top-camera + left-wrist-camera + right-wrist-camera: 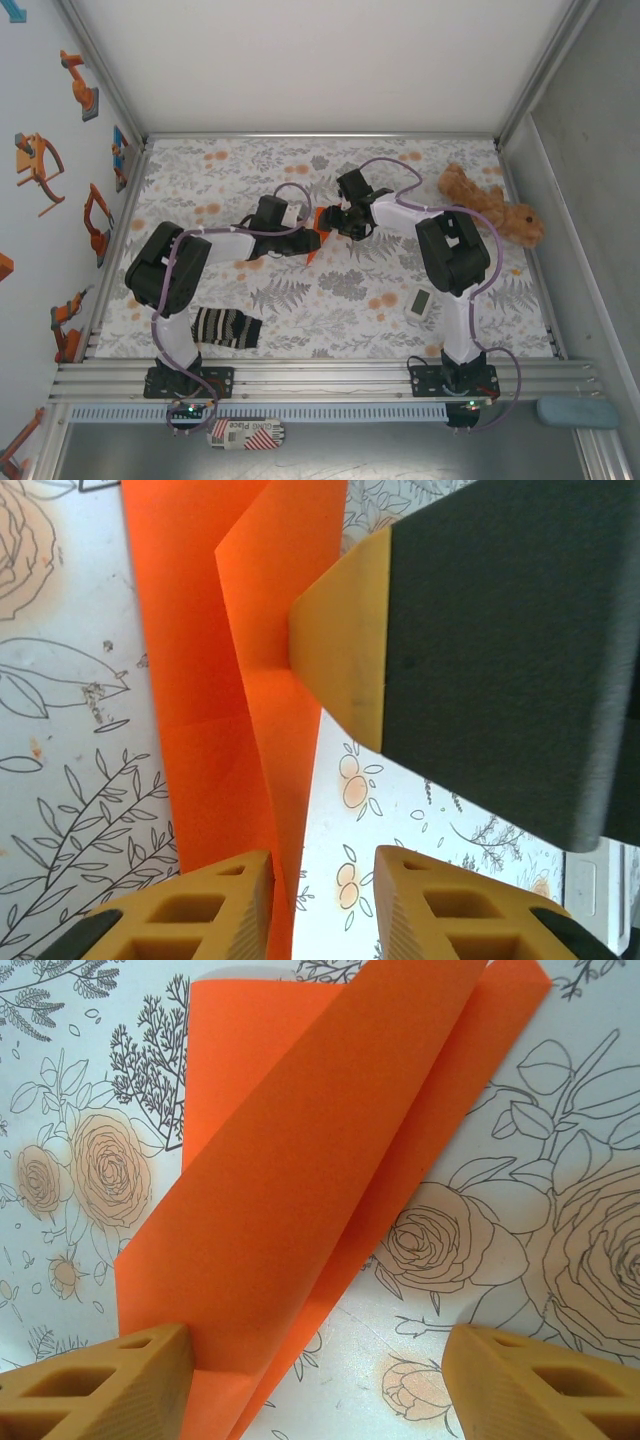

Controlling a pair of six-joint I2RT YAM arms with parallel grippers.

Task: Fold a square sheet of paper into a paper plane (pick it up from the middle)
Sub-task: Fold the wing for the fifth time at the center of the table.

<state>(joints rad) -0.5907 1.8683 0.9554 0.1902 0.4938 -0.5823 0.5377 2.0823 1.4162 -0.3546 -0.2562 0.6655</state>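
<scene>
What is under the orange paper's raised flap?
Under the raised flap of the orange paper, a lower orange layer shows beside it, lying on the floral table cover. Whatever is beneath the sheet itself is covered.

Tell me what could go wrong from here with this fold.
1. The paper flap stands raised and uncreased, so it may spring back flat.
2. One finger of the right hand bears on the paper; it could slide and skew the crease.
3. The left hand sits close by, so the hands might bump.
</scene>
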